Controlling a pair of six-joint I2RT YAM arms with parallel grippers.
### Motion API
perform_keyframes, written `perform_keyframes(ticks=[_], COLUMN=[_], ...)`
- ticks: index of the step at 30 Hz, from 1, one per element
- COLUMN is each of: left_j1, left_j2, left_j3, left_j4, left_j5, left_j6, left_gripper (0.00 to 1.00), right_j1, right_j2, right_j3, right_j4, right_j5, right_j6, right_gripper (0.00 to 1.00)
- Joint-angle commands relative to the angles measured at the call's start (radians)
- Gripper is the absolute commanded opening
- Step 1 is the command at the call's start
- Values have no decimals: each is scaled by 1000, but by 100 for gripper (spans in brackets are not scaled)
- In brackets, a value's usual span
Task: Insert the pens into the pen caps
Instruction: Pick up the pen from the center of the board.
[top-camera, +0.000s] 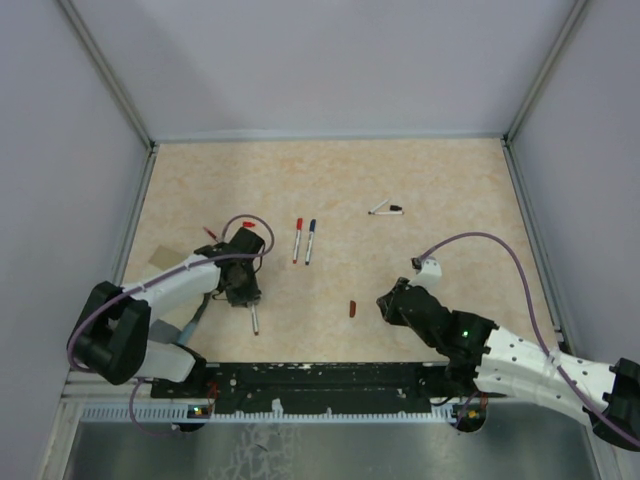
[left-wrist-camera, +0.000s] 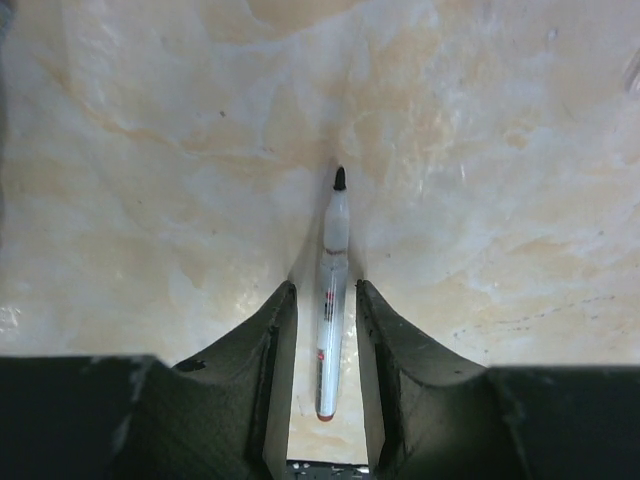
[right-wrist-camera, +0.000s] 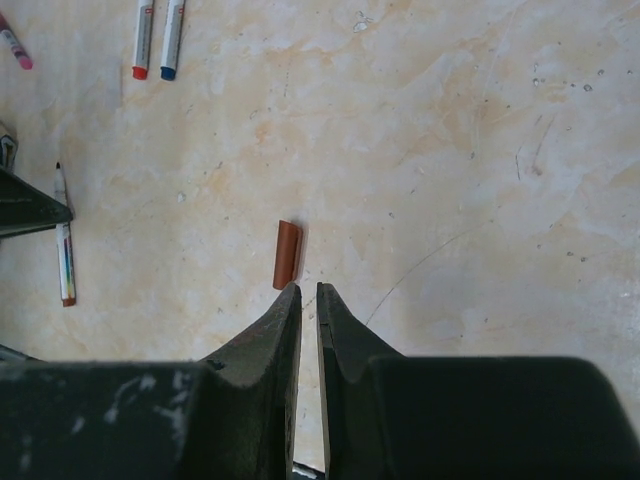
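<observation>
Top view: the walled counter lies bare toward its far and right edges. It carries several pens: an uncapped pen at the left hand, a pair of pens, a lone pen and another just beyond the left hand. One dark-red cap lies beside the right hand. Left wrist view: the fingers stand apart, flanking the uncapped pen without clamping it. Right wrist view: the fingers are nearly together on nothing, with the dark-red cap just beyond their tips.

Tabletop, beige marbled surface, scuffed; enclosure walls, plain grey, on three sides; aluminium corner posts at the far corners; tan square patch near the left edge; black mounting rail along the near edge.
</observation>
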Motion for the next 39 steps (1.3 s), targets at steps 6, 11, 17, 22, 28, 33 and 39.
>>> perform_keyframes(ticks=[6,11,17,22,28,33,39], left_j1=[-153,-174,-174,-199,-274,-332,-397], left_j2=[16,35,50,-3,-149,-195,-167], left_j3=[-42,-60,-37,10,69,101,134], left_j4=[-112,-93,-52,-16,114,222,322], left_j5=[-69,-83,-85,-57,50,103,81], left_j6=[-147,-160,-102,-41,-16,-78,-148], left_gripper=[34,22,8,7,7,8,8], right_j1=[7,7,7,7,7,7,21], right_j2=[-2,-1,0,3,62,115,163], right_j3=[-2,1,11,16,31,42,-25], right_j4=[58,58,46,90,270,396,590], right_j5=[8,6,8,-22,-167,-244,-312], right_j6=[12,11,8,-49,-155,-166,-51], right_gripper=[12,12,12,15,30,36,45])
